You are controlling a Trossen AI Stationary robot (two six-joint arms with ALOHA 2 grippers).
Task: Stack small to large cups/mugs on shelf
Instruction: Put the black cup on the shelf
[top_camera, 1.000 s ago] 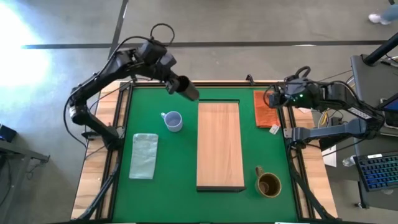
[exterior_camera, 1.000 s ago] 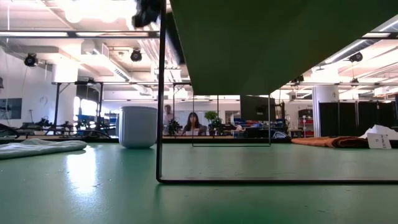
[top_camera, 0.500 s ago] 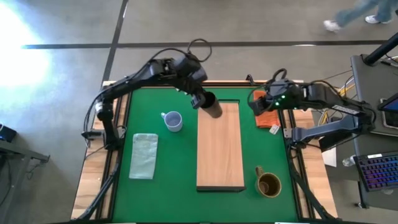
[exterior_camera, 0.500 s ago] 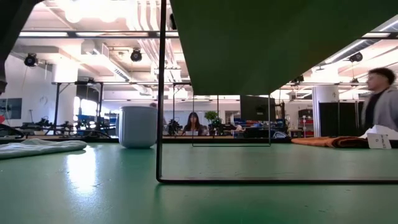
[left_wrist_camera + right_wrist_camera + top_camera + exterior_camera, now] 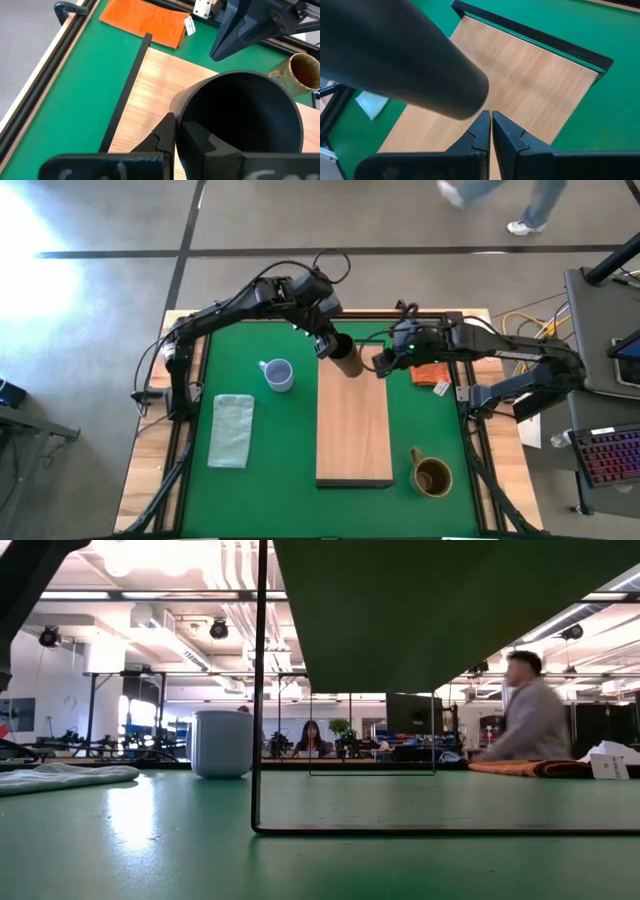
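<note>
My left gripper [image 5: 328, 345] is shut on the black tumbler [image 5: 346, 361] over the far left corner of the light-wood shelf [image 5: 352, 430]. My right gripper [image 5: 380, 364] is shut and empty over the shelf's far end, just right of the tumbler's closed bottom [image 5: 470, 95] and apart from it. The pale blue-white mug [image 5: 278, 374] stands upright on the green mat left of the shelf. The brown-olive mug [image 5: 432, 476] stands upright right of the shelf's near end. My left gripper holds the tumbler by its rim [image 5: 176, 116], one finger [image 5: 200, 142] inside the mouth and one finger [image 5: 162, 135] outside the wall. The fingers slant in from the table's far left. The tumbler is tilted, its mouth toward the gripper and its bottom away, above the shelf.
The shelf is a raised board on a thin black frame [image 5: 258, 690]. A pale green cloth [image 5: 232, 430] lies at the near left. An orange cloth [image 5: 145, 22] lies right of the shelf's far end, partly under my right arm. A person [image 5: 525, 720] walks beyond the table.
My left gripper has carried the tumbler from over the table's far edge, just left of the shelf's far end, toward the right, out over the shelf's far left corner. My right gripper has gone from the table's right edge leftward, over the orange cloth, to the shelf's far end beside the tumbler.
</note>
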